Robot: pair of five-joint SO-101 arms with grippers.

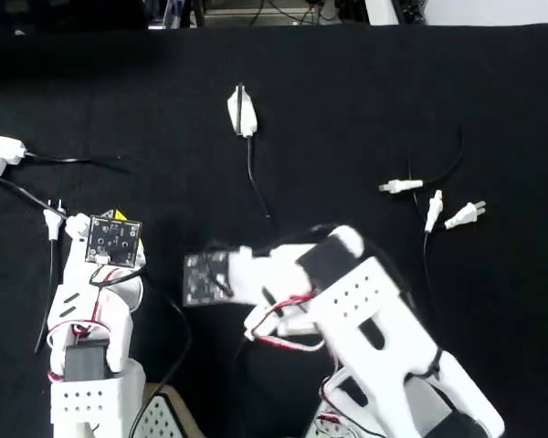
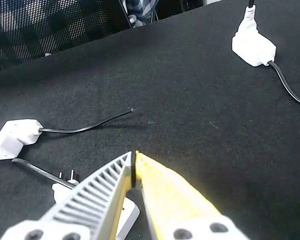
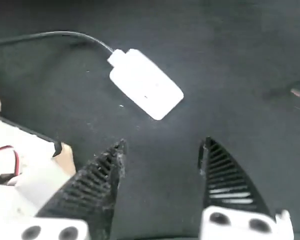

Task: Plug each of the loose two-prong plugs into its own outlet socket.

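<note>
The left gripper [image 2: 135, 161] is closed, its ribbed grey and yellow fingers meeting at the tips with nothing between them. A white two-prong plug [image 2: 60, 187] lies just beside the grey finger, and a white outlet socket [image 2: 12, 137] sits farther off on the matte black cloth [image 2: 180, 110]. The right gripper [image 3: 162, 147] stands open, with a smooth white oblong block [image 3: 146, 84] on a black cord lying ahead, clear of both black ribbed fingers. The high view adds three more loose plugs [image 1: 433, 208], clustered well to the right.

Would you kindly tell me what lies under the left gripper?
A white two-prong plug lies partly beneath the left gripper; its prongs and one end show, while the fingers cover the rest of its body.
</note>
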